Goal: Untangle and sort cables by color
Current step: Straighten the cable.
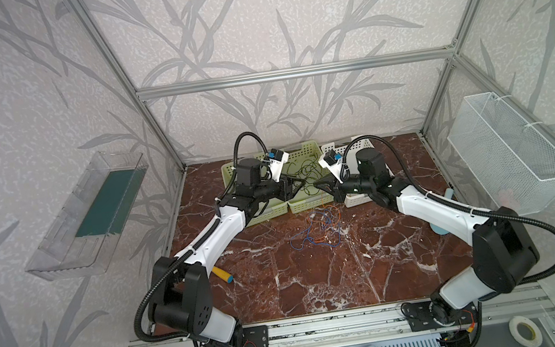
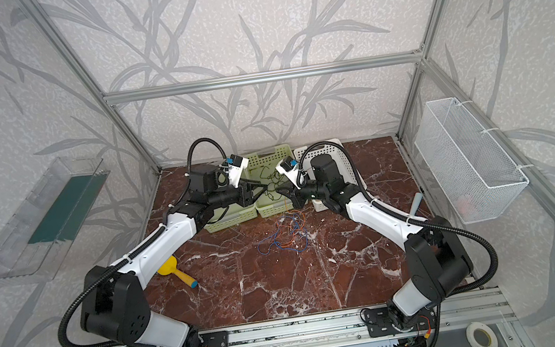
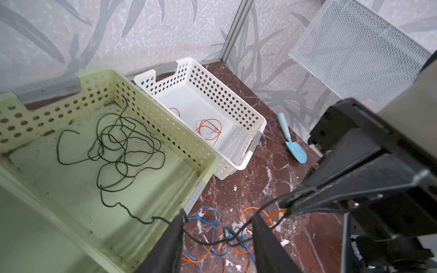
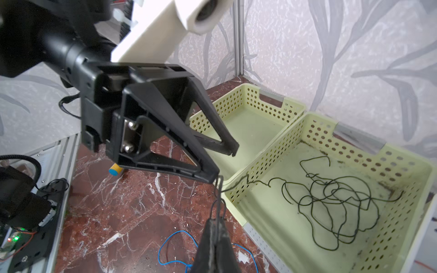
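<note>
The empty green basket [image 4: 250,127] has nothing sorted into it. The left gripper [image 4: 224,163] stands open, with the dark cable [image 3: 123,146] draped over one finger. Most of that cable lies in the middle green basket [image 3: 165,132], and its tail runs out to the right gripper [image 3: 286,209], which pinches it shut. The white basket [image 3: 227,94] holds orange cables [image 3: 209,128]. A blue-and-orange tangle [image 1: 317,229] lies unsorted on the surface [image 1: 321,286], so I judge about half is left.

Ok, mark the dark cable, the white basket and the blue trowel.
dark cable [image 3: 118,144], left wrist view, tangle's middle.
white basket [image 3: 227,94], left wrist view, perforated side wall.
blue trowel [image 3: 297,152], left wrist view, blade.
</note>
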Robot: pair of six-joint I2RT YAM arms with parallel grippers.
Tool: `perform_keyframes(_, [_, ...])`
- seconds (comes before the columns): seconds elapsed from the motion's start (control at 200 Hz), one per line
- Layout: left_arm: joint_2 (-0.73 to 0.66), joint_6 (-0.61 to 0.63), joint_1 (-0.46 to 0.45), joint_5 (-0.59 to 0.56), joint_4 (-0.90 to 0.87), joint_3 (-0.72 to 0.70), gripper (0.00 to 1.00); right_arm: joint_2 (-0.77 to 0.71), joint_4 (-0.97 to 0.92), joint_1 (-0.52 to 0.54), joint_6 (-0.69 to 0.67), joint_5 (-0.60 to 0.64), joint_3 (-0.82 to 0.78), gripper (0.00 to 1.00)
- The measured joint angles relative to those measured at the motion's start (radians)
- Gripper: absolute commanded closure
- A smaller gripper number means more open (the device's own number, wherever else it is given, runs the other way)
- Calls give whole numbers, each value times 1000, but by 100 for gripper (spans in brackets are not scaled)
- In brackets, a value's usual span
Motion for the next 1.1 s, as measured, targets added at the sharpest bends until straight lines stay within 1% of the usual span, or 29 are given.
perform_keyframes(0.065, [0, 6, 0, -3, -11, 0, 44, -20, -8, 7, -40, 5, -7, 100])
perform_keyframes(0.12, [0, 10, 0, -6, -24, 0, 47, -36, -12, 14, -77, 10, -17, 100])
perform_keyframes(0.36, [-13, 30, 1, -13, -55, 0, 47, -85, -55, 41, -253, 45, -58, 100])
perform_keyframes(0.455, [-28, 43, 2, 0, -55, 0, 48, -85, -63, 45, -302, 63, -60, 100])
perform_keyframes(0.55, [-36, 60, 2, 16, -62, 0, 45, -90, -63, 48, -348, 76, -66, 100])
perform_keyframes(0.67, [-34, 78, 1, 45, -98, 0, 44, -103, -58, 53, -414, 95, -85, 100])
perform_keyframes(0.945, [31, 80, -13, 112, -138, 12, 44, -130, -36, 72, -583, 123, -114, 100])
perform_keyframes(1.1, [67, 85, -30, 138, -176, 40, 47, -138, -8, 81, -655, 145, -132, 100])
